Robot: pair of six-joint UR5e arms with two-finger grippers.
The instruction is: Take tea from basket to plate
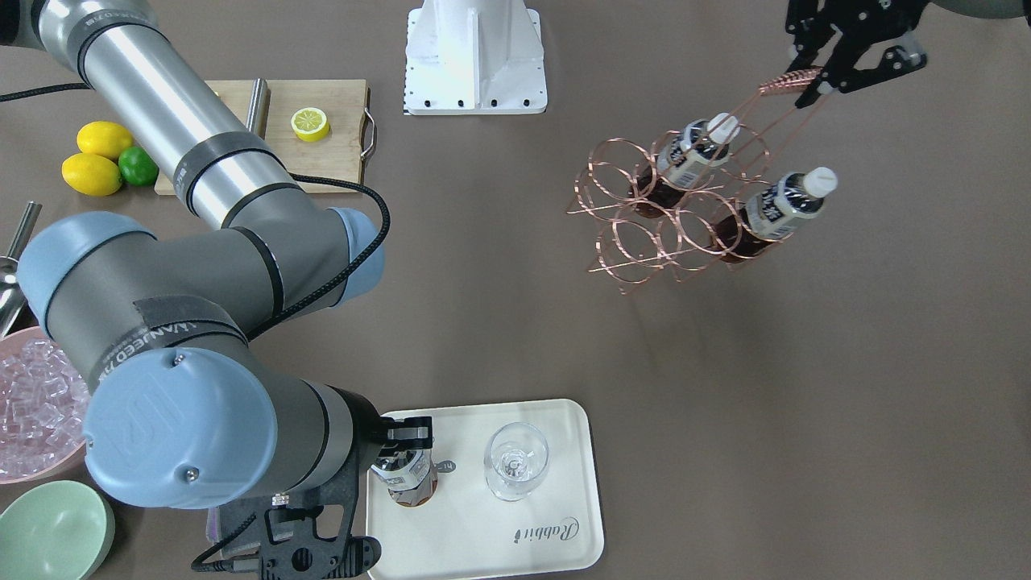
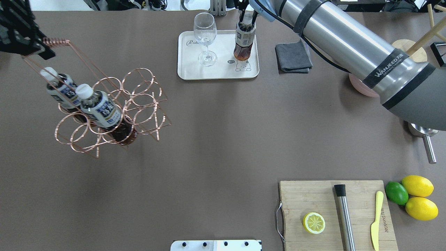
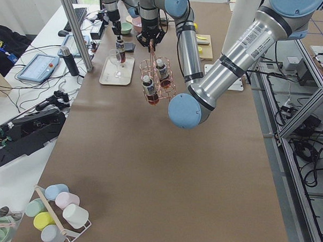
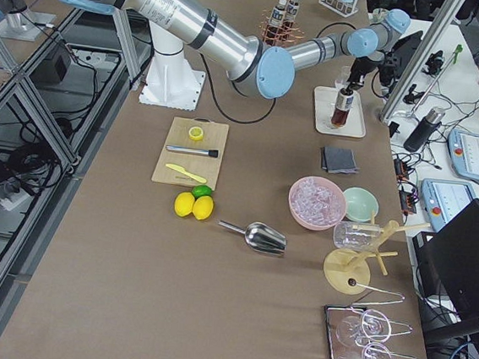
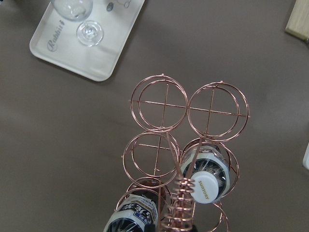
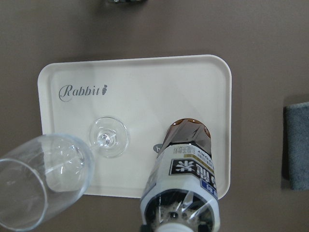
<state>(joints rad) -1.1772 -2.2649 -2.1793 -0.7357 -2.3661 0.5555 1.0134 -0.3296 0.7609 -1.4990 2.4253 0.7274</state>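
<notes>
My left gripper (image 2: 43,47) is shut on the coiled handle of the copper wire basket (image 2: 129,101) and holds it upright over the table's left part. Two tea bottles (image 2: 62,89) (image 2: 102,109) stand in its rings, which also show in the left wrist view (image 5: 161,104). A third tea bottle (image 2: 244,42) stands upright on the cream plate (image 2: 188,66) at the far middle. My right gripper (image 1: 403,439) is shut on its top. In the right wrist view the bottle (image 6: 186,164) rests on the plate (image 6: 145,87) next to a stemmed glass (image 6: 43,179).
The stemmed glass (image 2: 205,35) stands on the plate left of the bottle. A grey cloth (image 2: 293,57) lies right of the plate. A cutting board (image 2: 334,212) holds a lemon half, muddler and knife. Lemons and a lime (image 2: 414,195), a pink ice bowl (image 1: 32,403) and a green bowl (image 1: 52,532) sit on the right.
</notes>
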